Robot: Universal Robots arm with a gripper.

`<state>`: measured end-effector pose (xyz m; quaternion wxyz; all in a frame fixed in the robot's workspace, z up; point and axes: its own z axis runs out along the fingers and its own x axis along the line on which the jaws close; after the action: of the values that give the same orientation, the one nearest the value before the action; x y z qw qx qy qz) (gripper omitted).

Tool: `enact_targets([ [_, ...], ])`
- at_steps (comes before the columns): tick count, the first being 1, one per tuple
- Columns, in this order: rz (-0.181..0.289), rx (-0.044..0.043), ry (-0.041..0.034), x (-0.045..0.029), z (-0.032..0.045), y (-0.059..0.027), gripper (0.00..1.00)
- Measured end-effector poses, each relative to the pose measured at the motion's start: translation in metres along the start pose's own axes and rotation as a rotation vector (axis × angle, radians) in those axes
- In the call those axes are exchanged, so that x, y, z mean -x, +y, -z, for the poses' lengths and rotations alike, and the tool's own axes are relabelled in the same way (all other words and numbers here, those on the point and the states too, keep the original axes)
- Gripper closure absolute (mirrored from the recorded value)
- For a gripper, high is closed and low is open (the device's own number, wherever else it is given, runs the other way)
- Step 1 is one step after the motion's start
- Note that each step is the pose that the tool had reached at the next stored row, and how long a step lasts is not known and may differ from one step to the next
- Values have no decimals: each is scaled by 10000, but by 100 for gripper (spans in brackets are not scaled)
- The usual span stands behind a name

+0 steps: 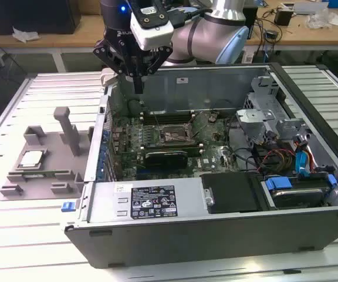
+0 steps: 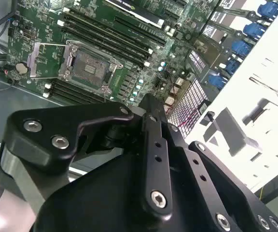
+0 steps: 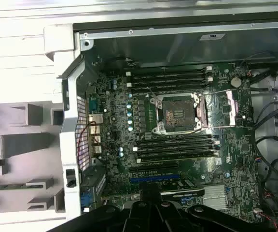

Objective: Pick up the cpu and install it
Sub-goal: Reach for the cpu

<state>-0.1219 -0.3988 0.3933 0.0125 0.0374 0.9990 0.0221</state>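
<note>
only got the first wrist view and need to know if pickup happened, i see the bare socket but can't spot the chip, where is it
Observer: In the exterior view the chip lies flat, silver top up, on the grey tray. The tray is outside the computer case, on the exterior view's left.
Operator: so the gripper isn't carrying it
Observer: No. The gripper hangs above the open case, near its far corner on the tray side, well apart from the chip.
Operator: fingers open or shut
Observer: Shut, as far as I can tell. The tips are together with nothing between them.
</note>
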Motion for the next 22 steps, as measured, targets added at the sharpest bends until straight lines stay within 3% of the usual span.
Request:
enact_targets([
  [12,1,-1,0,-11,1,-1,89],
  [22,0,0,0,-87,2,-6,89],
])
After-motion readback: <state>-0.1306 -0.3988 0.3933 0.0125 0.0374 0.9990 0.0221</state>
